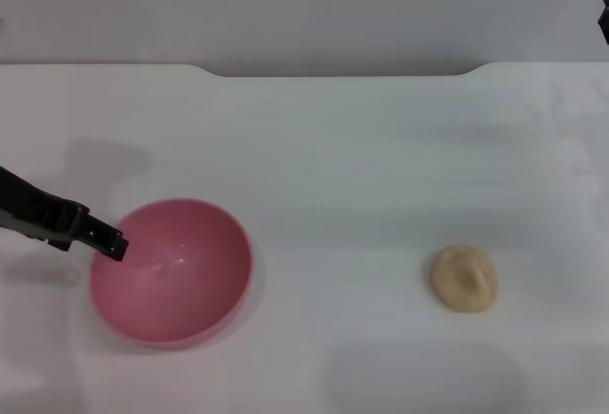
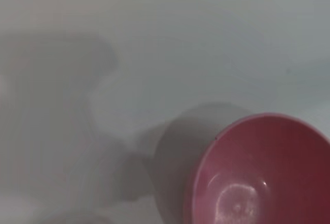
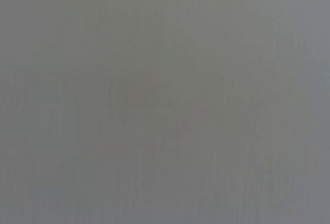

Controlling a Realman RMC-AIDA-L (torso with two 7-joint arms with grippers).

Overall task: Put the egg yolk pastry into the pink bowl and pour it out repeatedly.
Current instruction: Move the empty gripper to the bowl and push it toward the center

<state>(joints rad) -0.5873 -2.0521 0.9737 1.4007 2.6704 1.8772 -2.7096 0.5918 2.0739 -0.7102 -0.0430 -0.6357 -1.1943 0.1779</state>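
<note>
The pink bowl (image 1: 176,276) sits at the front left of the white table, empty and upright. It also shows in the left wrist view (image 2: 258,177), with a shadow beside it. My left gripper (image 1: 107,240) reaches in from the left and is open above the bowl's left rim. The egg yolk pastry (image 1: 464,279) lies on the table at the front right, well apart from the bowl. Only a dark tip of my right arm (image 1: 604,16) shows at the far right edge, parked high.
The white table (image 1: 343,167) has a notched far edge against a grey wall. The right wrist view shows only plain grey.
</note>
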